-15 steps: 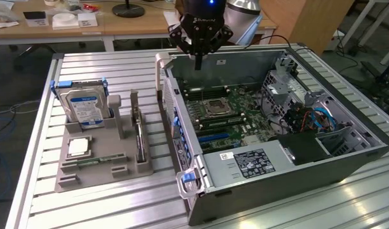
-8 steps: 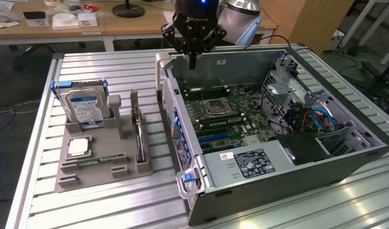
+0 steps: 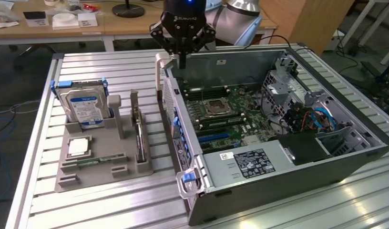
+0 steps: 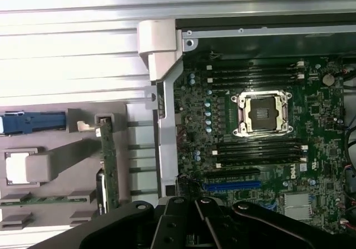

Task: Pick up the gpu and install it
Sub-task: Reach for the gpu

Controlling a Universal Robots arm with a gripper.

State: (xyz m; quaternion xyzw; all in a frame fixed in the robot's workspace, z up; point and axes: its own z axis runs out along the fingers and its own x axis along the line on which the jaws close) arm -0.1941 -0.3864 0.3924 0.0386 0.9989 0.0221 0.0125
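Grey slatted table [image 3: 118,210]. At the exterior view's left, a grey holder [image 3: 72,180] sits on it. A hard drive [image 3: 84,109] with a blue frame stands upright in the holder's far slot. In front of it a processor chip [image 3: 78,147] lies flat. A narrow green memory stick [image 3: 93,161] lies in a groove nearer the camera.

The gpu [image 3: 139,140] is on the holder's right side. It stands on edge in its slot, with the pale bracket end pointing away from the camera. Nothing grips it and it is not installed. The wrist view shows it edge-on, a thin green strip just beside the case wall.

Next to the right is the end effector [image 3: 179,58]. Its fingers are pressed together and hold nothing. It hangs over the far left corner of the open computer case [image 3: 290,181], well apart from the gpu. Can't tell if the tips touch the case edge.

The case lies on its side with the lid off. Inside, the motherboard [image 3: 236,107] is exposed. An empty processor socket [image 3: 217,109] sits between rows of memory slots. A blue expansion slot [image 3: 213,137] is nearer the camera, and it is free.

A power supply [image 3: 250,163] with a label sits at the case's near end. Drive cage and blue cables [image 3: 322,119] are at the exterior view's right.
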